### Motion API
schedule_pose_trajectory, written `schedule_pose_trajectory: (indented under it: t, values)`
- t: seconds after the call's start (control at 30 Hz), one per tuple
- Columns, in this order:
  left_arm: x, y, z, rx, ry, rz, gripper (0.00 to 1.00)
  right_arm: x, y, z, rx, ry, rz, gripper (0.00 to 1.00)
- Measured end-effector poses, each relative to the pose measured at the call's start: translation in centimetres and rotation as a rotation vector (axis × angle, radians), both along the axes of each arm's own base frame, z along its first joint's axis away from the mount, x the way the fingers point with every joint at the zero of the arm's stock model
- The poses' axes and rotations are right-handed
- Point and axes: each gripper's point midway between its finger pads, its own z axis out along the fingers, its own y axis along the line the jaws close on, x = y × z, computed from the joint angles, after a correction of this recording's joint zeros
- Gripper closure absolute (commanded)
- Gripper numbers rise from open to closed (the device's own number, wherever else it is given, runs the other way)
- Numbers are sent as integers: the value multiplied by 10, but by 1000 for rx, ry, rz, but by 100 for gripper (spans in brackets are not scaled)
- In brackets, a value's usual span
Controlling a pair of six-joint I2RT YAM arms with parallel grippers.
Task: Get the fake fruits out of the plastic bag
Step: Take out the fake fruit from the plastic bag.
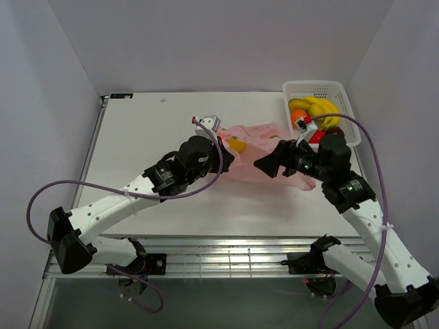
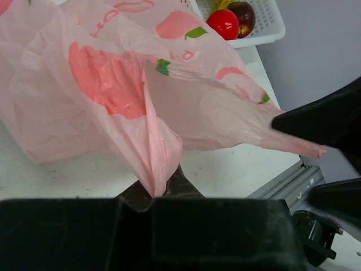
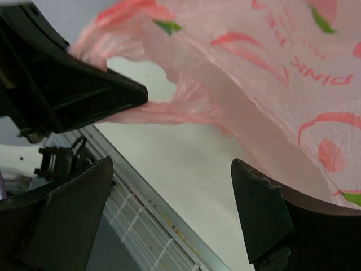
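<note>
The pink plastic bag (image 1: 260, 140) with peach prints lies crumpled mid-table. A yellow fake fruit (image 1: 236, 144) shows at its left end. My left gripper (image 1: 225, 156) is shut on a fold of the bag (image 2: 113, 84); in the left wrist view the pinch (image 2: 158, 191) holds the film stretched up off the table. My right gripper (image 1: 265, 165) is open just in front of the bag (image 3: 271, 79); in the right wrist view (image 3: 169, 209) its jaws stand wide with the bag's film just beyond them. The bag's inside is hidden.
A white perforated basket (image 1: 319, 86) at the back right holds yellow (image 1: 317, 106), orange (image 1: 298, 116) and red (image 1: 317, 136) fruits; it also shows in the left wrist view (image 2: 265, 31). The table's metal front edge (image 3: 152, 203) shows in the right wrist view.
</note>
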Motion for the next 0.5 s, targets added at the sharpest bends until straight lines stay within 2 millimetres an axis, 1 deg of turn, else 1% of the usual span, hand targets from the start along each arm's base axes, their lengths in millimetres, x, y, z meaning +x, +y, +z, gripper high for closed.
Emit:
schedule_pose_trajectory:
  t: [0.1,0.17,0.23,0.37,0.5]
  values:
    - [-3,-1,-3,0,19,-11,100,-10,23,-43,-124,72,71,10]
    - [-5,-2,-8,8,37,-22,100,-16,30,-61,-176,93,97,10]
    - [-8,-3,-12,16,52,-33,100,-16,29,-73,-203,102,80,10]
    - [-16,-4,-16,19,75,-65,100,-5,19,-92,-232,135,-17,10]
    - [-27,2,-25,27,103,-93,100,5,19,-110,-233,187,-75,10]
